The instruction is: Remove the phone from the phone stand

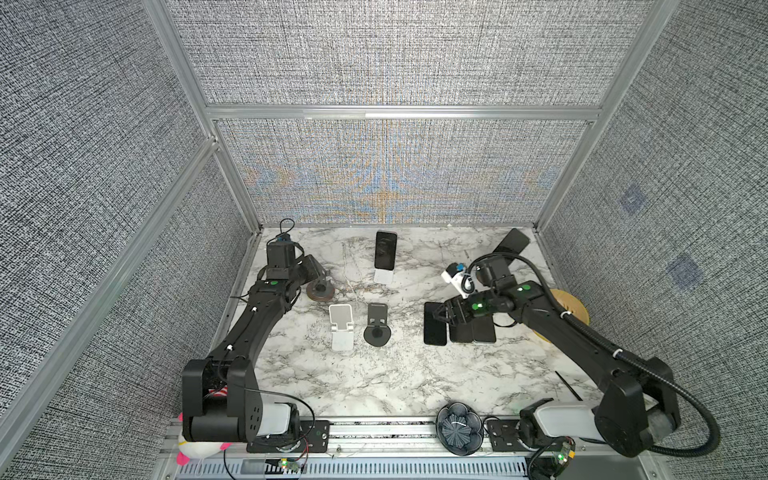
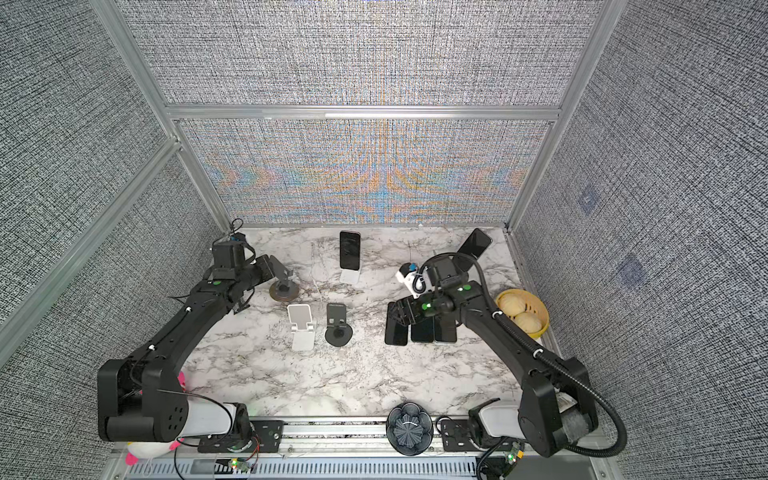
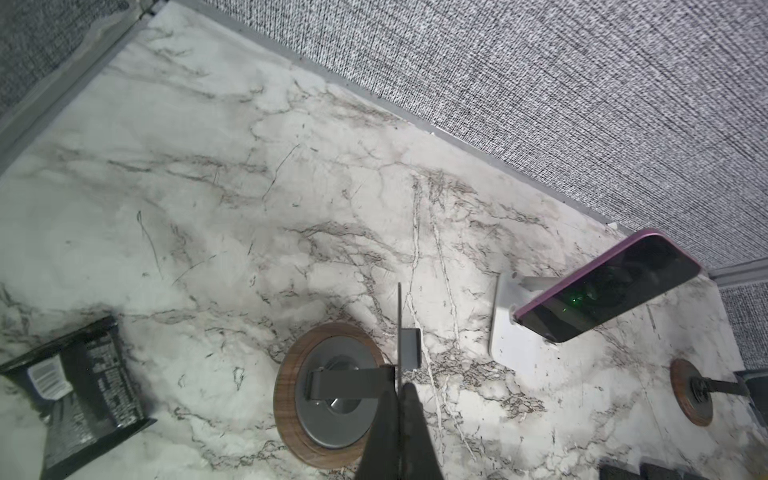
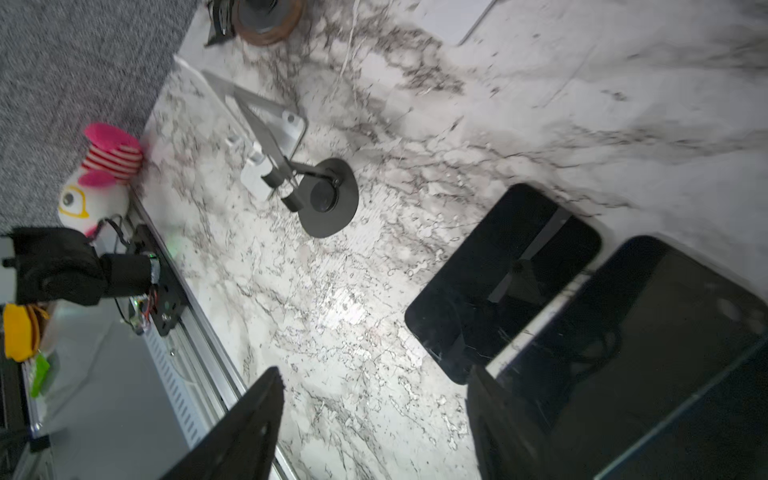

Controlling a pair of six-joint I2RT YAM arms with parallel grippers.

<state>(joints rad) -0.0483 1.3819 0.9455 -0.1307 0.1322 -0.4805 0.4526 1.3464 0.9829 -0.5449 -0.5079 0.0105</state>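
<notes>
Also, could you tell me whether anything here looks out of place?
A pink-and-white plush toy lies beyond the table's front left corner, and a yellow basket sits at its right edge; neither seems to belong to this job.

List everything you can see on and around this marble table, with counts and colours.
standing phone: one, dark, back centre, on white stand
tilted phone: one, dark, back right corner
flat phones: three, dark, side by side, right of centre
wood-rimmed stand: one, grey-brown, back left, no phone
silver stand: one, centre, no phone
black stand: one, beside the silver stand, no phone
basket: one, yellow, right edge, pale round things inside
bowl: one, black, flower-shaped, front rail
plush toy: one, white and pink, front left
table: one, white marble
left gripper: shut on the wood-rimmed stand's plate
right gripper: open, over the flat phones
</notes>
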